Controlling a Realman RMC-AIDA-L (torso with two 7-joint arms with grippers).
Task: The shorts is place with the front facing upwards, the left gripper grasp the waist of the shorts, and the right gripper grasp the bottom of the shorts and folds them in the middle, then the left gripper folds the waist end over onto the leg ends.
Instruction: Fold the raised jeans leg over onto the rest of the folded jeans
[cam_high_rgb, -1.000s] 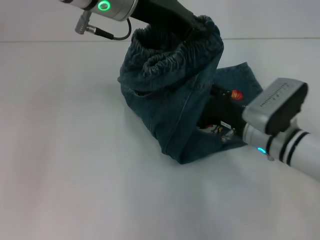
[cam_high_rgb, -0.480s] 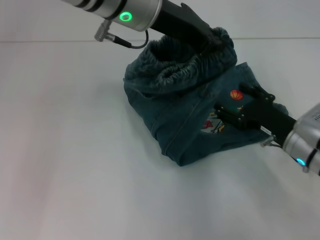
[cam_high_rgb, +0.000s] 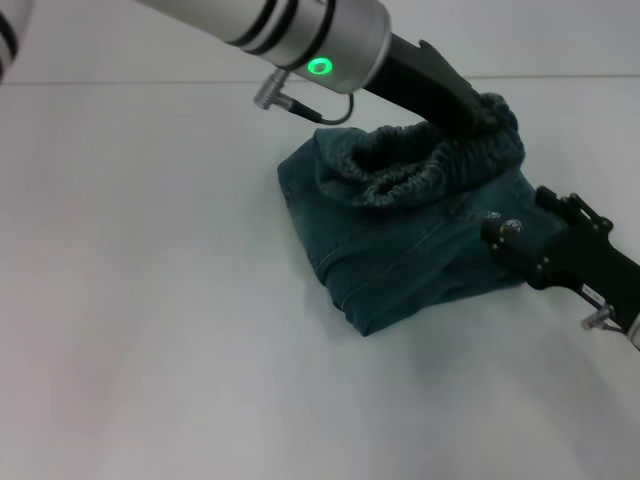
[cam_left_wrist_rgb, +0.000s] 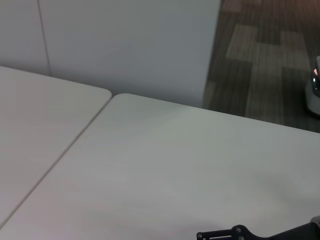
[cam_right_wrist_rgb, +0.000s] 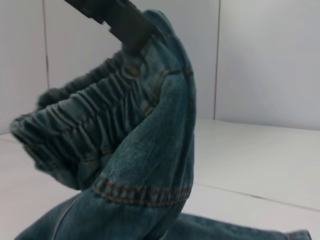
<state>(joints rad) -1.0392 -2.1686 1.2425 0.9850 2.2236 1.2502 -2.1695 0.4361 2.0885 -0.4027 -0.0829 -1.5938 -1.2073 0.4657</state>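
The blue-green denim shorts (cam_high_rgb: 400, 250) lie folded lengthwise on the white table. My left gripper (cam_high_rgb: 472, 108), its wrist lit green, is shut on the waist of the shorts (cam_high_rgb: 440, 165) and holds the gathered band up over the right part of the cloth. From the right wrist view the lifted waist (cam_right_wrist_rgb: 95, 125) hangs from the left gripper's black fingers (cam_right_wrist_rgb: 120, 22). My right gripper (cam_high_rgb: 521, 214) stands open just right of the shorts with nothing in it. The leg ends are partly hidden by the right gripper in the head view.
The white table (cam_high_rgb: 150, 330) spreads to the left and front of the shorts. A seam between two tabletops (cam_left_wrist_rgb: 65, 150) and the table's far edge show in the left wrist view, with dark carpet floor (cam_left_wrist_rgb: 265, 55) beyond.
The left gripper has carried the waist to the right and lower, covering the orange badge. The right gripper has drawn back to the right.
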